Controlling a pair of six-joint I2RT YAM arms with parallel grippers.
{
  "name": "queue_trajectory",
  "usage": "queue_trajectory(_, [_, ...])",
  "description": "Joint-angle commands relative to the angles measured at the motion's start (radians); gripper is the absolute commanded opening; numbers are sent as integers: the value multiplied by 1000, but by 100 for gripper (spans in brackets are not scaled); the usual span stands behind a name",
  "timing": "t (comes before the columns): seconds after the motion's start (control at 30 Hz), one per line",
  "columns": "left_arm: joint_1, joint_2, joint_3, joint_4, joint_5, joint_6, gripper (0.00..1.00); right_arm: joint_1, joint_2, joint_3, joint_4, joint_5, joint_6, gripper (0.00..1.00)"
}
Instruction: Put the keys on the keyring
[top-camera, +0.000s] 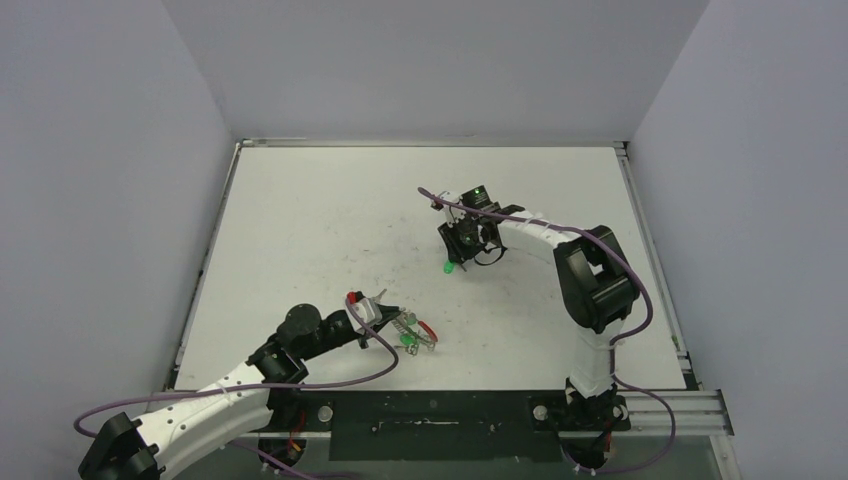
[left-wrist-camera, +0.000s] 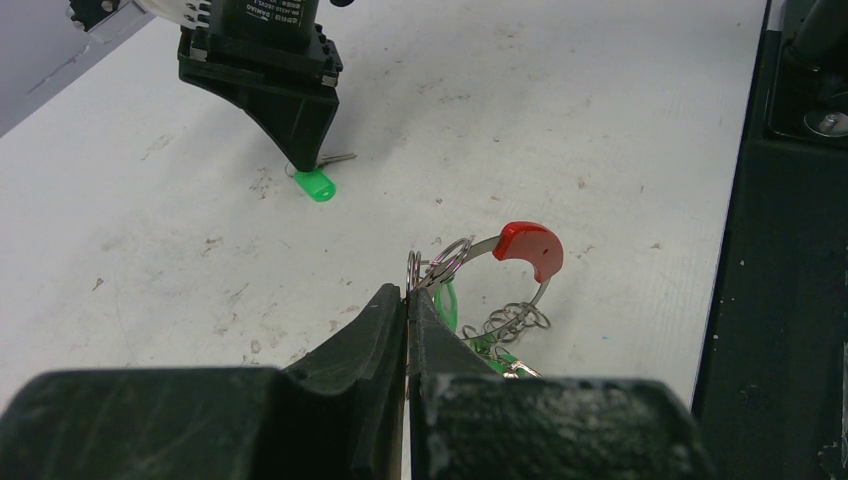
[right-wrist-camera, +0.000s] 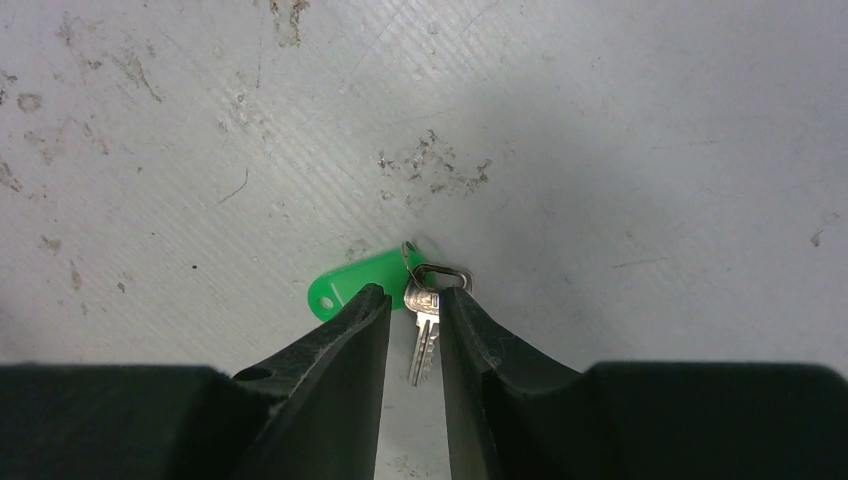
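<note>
My left gripper is shut on a silvery loop of the keyring, well above the table. The ring's red arc curves to the right, with a fringe of small metal loops. Green tags hang on the ring under the fingers. My right gripper points down at the table, slightly open. Its fingers straddle a silver key lying flat. The key's green tag sticks out to the left.
A small red piece shows beside my left gripper's wrist; I cannot tell what it is. The white table is scuffed. A black strip runs along its near edge, and grey walls stand around it.
</note>
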Motion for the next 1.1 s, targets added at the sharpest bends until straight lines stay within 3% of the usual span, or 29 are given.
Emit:
queue_trajectory(0.0, [-3,-2,48,51,0,7,0,-4,2,27,28,27,-10,26])
queue_trajectory(0.37, [-4,0,49,53,6,8,0,3,25,23,68,19,-4,20])
queue_trajectory(0.6, [-4,-2,49,50,11,8,0,4,23,19,75,-10,-14,0])
queue_trajectory(0.8, [-5,-6,54,42,11,8,0,9,-34,-13,66,-33,-13,0])
queue_trajectory(1.07, [-4,-10,57,36,10,9,0,12,-225,-102,41,-137,-18,0])
